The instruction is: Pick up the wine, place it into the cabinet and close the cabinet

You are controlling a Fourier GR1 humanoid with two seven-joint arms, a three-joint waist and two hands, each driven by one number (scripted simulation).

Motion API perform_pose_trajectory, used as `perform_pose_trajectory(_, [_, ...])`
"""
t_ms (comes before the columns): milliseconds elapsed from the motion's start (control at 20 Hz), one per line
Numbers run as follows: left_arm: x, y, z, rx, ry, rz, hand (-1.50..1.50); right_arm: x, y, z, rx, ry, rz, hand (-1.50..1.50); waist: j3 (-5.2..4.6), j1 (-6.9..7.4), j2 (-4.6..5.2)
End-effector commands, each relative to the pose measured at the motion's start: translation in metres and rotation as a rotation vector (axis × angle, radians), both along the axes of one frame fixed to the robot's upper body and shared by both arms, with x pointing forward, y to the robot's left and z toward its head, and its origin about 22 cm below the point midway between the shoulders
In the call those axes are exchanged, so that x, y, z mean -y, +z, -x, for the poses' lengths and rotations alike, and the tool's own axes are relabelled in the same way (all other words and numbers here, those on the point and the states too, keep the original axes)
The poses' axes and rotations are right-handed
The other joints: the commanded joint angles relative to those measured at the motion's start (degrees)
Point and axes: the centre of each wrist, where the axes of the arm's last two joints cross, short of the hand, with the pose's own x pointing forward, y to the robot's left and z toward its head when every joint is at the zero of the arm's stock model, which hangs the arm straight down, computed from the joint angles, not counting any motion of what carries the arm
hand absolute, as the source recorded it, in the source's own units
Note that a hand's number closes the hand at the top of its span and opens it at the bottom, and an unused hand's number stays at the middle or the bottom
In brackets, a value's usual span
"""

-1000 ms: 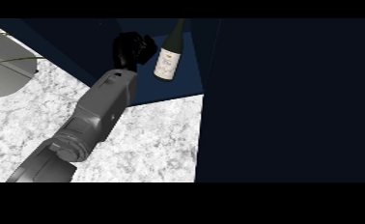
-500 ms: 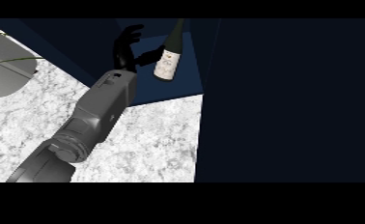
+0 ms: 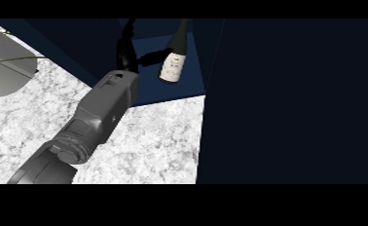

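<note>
The wine (image 3: 173, 54) is a dark glass bottle with a slim neck and a pale cream label on its lower body, faint print showing on the label; the glass is nearly as dark as the space behind it, so the shoulders and neck are hard to trace. Its long axis runs almost straight up and down the head view, tipped slightly so that the neck leans toward the upper right and the base sits toward the lower left; the neck points away from the robot, toward the view's top edge, and the very top of it is lost in shadow. The bottle stands inside the cabinet (image 3: 161, 93), on its dark blue floor, close to the inner wall at the right; a broad dark panel (image 3: 287, 103), which looks like the cabinet's door, fills the right half of the view.

One grey forearm (image 3: 93, 118) rises from the lower left corner across the marbled counter (image 3: 151, 142); its black hand (image 3: 129, 49) reaches into the cabinet just left of the bottle, fingers straight and close together, the thumb stretching toward the label and at or just short of it; nothing is clasped.

A large grey object with rounded sides shows at the left edge.
</note>
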Motion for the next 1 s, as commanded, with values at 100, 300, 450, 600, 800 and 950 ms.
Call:
perform_pose_trajectory(100, [-0.044, 0.015, -0.009, 0.020, -0.122, -0.067, -1.50, -0.003, 0.002, 0.003, 0.010, 0.013, -0.018, -1.50, 0.14, 1.95, -0.67])
perform_pose_trajectory(300, [-0.025, 0.015, -0.008, 0.111, -0.329, 0.088, -1.50, 0.005, -0.001, 0.008, 0.002, -0.026, -0.020, -1.50, 0.18, 3.94, -1.92])
perform_pose_trajectory(450, [-0.011, 0.031, -0.014, 0.192, -0.421, 0.233, -1.50, 0.008, 0.002, 0.006, -0.019, -0.034, -0.023, -1.50, 0.19, 4.65, -2.33])
perform_pose_trajectory(600, [-0.016, 0.026, -0.011, 0.273, -0.486, 0.323, -1.50, 0.009, -0.002, 0.016, -0.022, -0.046, -0.038, -1.50, 0.26, 6.10, -3.11])
perform_pose_trajectory(800, [0.014, 0.033, -0.011, 0.274, -0.574, 0.430, -1.50, 0.011, 0.001, 0.015, -0.037, -0.085, -0.043, -1.50, 0.34, 7.43, -3.53])
perform_pose_trajectory(950, [0.017, 0.046, -0.016, 0.242, -0.622, 0.456, -1.50, 0.015, 0.004, 0.006, -0.040, -0.113, -0.033, -1.50, 0.40, 8.91, -3.94])
